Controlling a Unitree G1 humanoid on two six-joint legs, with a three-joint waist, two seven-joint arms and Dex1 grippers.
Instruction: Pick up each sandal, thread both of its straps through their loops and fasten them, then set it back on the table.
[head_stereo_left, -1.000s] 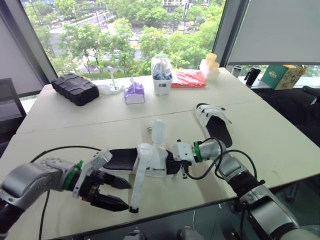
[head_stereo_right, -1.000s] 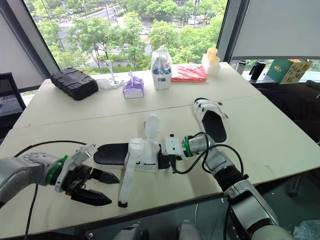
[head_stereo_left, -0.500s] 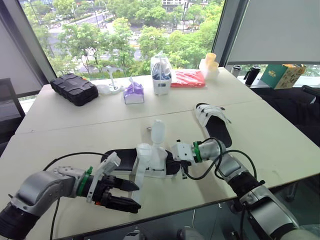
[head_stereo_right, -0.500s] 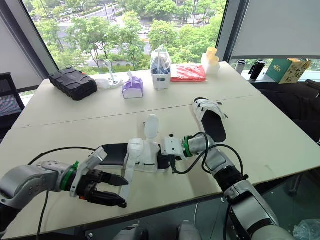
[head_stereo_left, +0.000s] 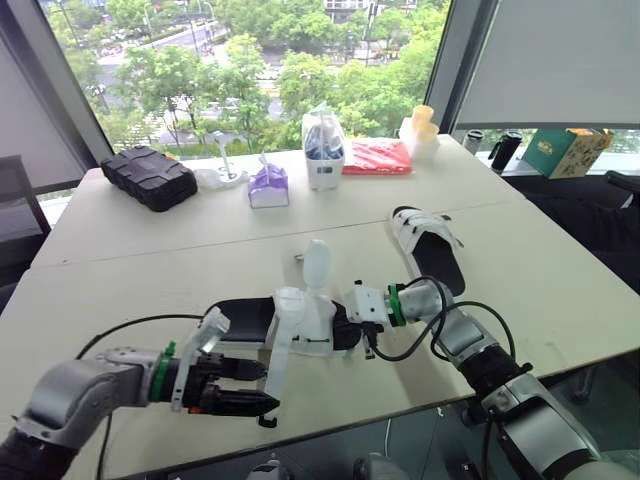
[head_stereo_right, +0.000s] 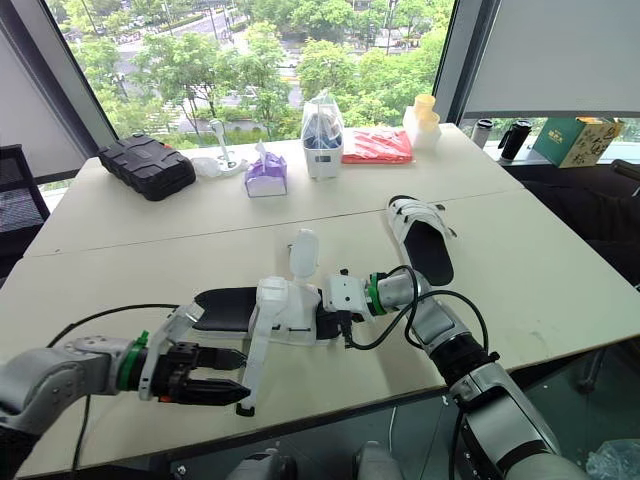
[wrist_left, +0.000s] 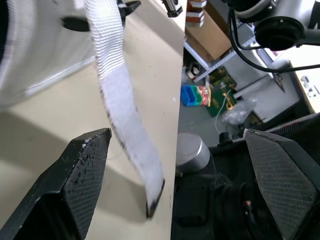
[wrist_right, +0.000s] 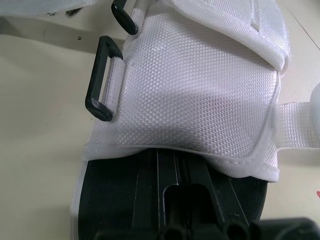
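Left wrist view is showing the left pincer (wrist_left: 175, 140) spread, a loose strap (wrist_left: 125, 110) lying between. The sandal (head_stereo_left: 300, 322) is hiding the right pincer's (head_stereo_left: 346, 320) state.

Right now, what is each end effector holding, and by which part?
Left end effector, open, holds nothing; the loose strap lies between its fingers. Right end effector sits at the sandal's sole end; grip unclear.

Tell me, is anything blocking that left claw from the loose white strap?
Nothing visible does. The open left gripper faces the loose strap of the near sandal, which trails straight ahead, in line with the gap between its fingers.
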